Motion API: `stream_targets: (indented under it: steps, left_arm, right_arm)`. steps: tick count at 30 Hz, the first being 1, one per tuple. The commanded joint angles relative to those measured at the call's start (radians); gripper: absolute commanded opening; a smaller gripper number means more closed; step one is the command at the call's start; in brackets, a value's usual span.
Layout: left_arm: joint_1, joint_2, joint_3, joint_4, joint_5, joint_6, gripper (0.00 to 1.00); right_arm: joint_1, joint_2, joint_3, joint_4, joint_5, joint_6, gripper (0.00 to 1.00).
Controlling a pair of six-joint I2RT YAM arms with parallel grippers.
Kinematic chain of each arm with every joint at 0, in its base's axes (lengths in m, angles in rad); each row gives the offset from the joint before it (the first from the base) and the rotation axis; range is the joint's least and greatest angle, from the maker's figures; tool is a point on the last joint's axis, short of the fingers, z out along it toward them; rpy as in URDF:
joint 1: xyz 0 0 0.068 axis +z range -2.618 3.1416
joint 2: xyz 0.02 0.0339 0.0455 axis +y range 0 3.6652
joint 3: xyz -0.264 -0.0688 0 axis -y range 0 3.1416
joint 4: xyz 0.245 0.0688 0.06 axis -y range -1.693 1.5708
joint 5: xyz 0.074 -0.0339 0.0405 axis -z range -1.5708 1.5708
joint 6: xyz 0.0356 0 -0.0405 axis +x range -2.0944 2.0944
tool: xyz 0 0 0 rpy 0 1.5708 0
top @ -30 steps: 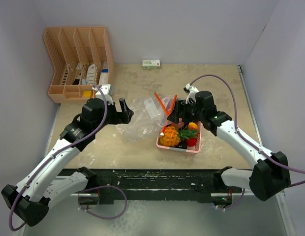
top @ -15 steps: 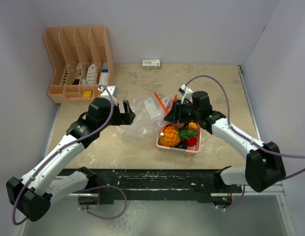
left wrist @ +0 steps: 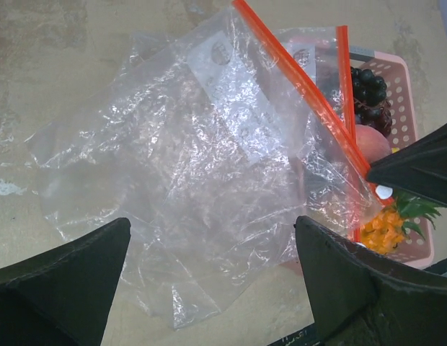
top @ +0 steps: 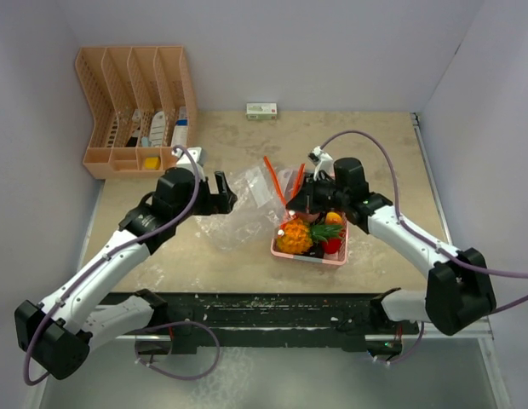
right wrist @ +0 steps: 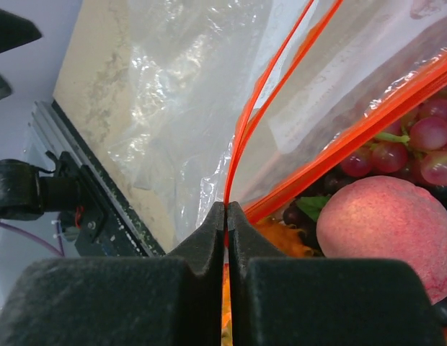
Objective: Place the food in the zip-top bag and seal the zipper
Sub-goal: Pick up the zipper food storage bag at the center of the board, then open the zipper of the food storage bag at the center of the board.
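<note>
**Opening the bag mouth before loading**

The table (top: 375, 153) carries the bag (left wrist: 180, 166), which lies crumpled with its mouth end over the tray's (top: 339, 257) far-left corner. All the food I can see sits in the tray: pineapple (top: 294, 238), peach (right wrist: 378, 223), grapes (right wrist: 425, 144). My left gripper (left wrist: 213, 227) hangs over the bag body, jaws spread wide, holding nothing. My right gripper (right wrist: 226, 216) is pinched tight on the orange zipper (right wrist: 245, 130). I cannot tell whether it has caught one lip or both.

Procedure, as I judge it:
1. Lift the right pinch slowly, because thin film slips.
2. Lower the left gripper onto the lower film and pin it.
3. Confirm in the right wrist view that the lips part.
4. If they rise together, release and re-pinch one lip only.
</note>
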Motion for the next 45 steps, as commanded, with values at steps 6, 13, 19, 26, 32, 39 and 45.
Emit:
stream_targets:
  steps: [6, 13, 19, 26, 32, 39, 45]
  left_arm:
    - [-0.001, 0.081, 0.035, 0.144, 0.084, -0.113, 0.99]
    - [-0.001, 0.167, 0.061, 0.308, 0.283, -0.281, 0.92]
    - [-0.001, 0.219, 0.020, 0.482, 0.394, -0.409, 0.82]
    - [-0.013, 0.283, 0.043, 0.460, 0.438, -0.417, 0.78]
    - [-0.036, 0.332, 0.062, 0.396, 0.446, -0.390, 0.74]
    - [-0.077, 0.385, 0.101, 0.367, 0.425, -0.359, 0.62]
    - [-0.088, 0.422, 0.100, 0.405, 0.423, -0.367, 0.52]
  right_arm:
    - [0.010, -0.211, -0.050, 0.003, -0.110, -0.076, 0.00]
    - [0.026, -0.304, -0.102, -0.027, -0.049, -0.126, 0.00]
    - [0.082, -0.323, -0.130, 0.000, 0.013, -0.130, 0.00]
    - [0.165, -0.320, -0.115, 0.013, 0.131, -0.141, 0.00]
    - [0.184, -0.318, -0.110, 0.023, 0.162, -0.146, 0.00]
    - [0.196, -0.329, -0.109, 0.031, 0.167, -0.147, 0.00]
    - [0.201, -0.345, -0.110, 0.026, 0.163, -0.147, 0.00]
